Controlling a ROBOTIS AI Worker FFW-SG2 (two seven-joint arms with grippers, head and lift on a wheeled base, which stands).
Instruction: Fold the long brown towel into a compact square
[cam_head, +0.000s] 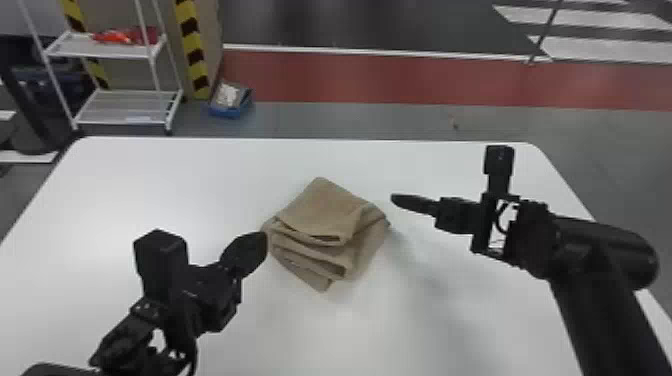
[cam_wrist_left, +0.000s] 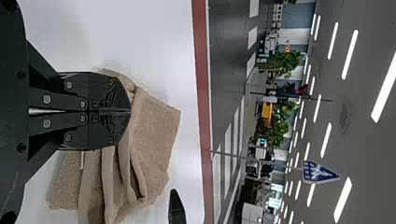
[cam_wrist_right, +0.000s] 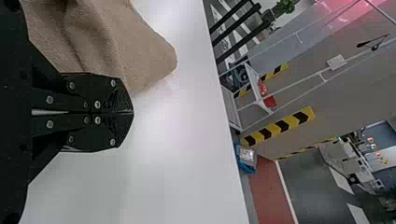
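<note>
Towel (cam_head: 320, 212) nearly square, edges untidy

The fingers of the left gripper (cam_wrist_left: 130, 111) are pressed together with nothing pinched between them, their tips just beside the towel's left edge as I look from the robot's side. Those of the right gripper (cam_wrist_right: 133, 112) are closed too, and just as empty, hanging off to the towel's right, a little apart from it.

The towel sits between the two, around the middle of the white table (cam_head: 150, 175), in a thick, layered bundle set cornerwise. Its top panel lies fairly smooth; along the near left side the folds fan out in steps, and the lowest pokes out toward the robot.

I'd say the main folding is done, or all but, and what's in hand is the neatening of the stack. If it wants a truly compact square, the next move calls for a gentle pat or nudge on those stepped edges, which closed fingers could manage. To pull a layer straight, they'd have to part first and take just that layer; grabbing too deep could drag the whole bundle open. If it's reckoned good enough, both arms need only back away without brushing the cloth.
</note>
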